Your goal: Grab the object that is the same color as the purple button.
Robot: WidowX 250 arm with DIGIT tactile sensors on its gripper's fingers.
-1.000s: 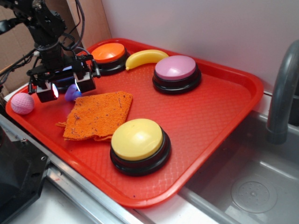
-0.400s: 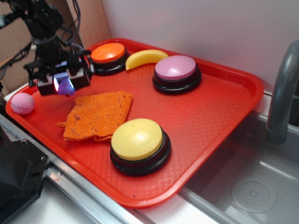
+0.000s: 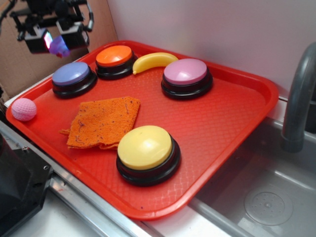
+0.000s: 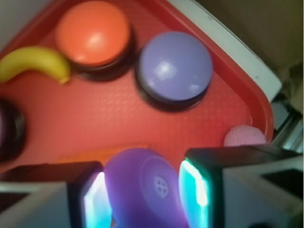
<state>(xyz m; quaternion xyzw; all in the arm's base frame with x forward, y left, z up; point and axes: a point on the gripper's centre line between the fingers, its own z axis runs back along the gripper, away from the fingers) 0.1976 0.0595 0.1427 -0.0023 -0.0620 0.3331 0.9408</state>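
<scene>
Exterior and wrist views of a WidowX 250 above a red tray (image 3: 237, 128). The gripper (image 3: 55, 39) sits at the upper left of the exterior frame, raised well clear of the tray, and its two lit fingers (image 4: 194, 190) are closed on the small blue-purple toy (image 3: 59, 45) (the object matching the purple button in colour). In the wrist view the toy (image 4: 145, 187) fills the gap between the pads at the bottom centre of the frame, touching both, its rounded knob facing the camera; the curved stem cannot be made out, so its long axis cannot be told. The purple button (image 3: 71, 74) lies below and slightly right of the claw in the exterior frame, untouched, with the orange button (image 3: 114, 55) and the banana (image 3: 153, 60) further right along the tray's far edge. The pink-mauve button (image 3: 186, 72), the yellow button (image 3: 144, 146) and the orange cloth (image 3: 103, 121) occupy the middle of the tray; the pink dimpled ball (image 3: 23, 109) rests at the left rim. Since the toy is already between the pads and off the surface, the grab appears complete; any coming move depends only on the pinch holding, as the rounded rubbery surface could slip.
</scene>
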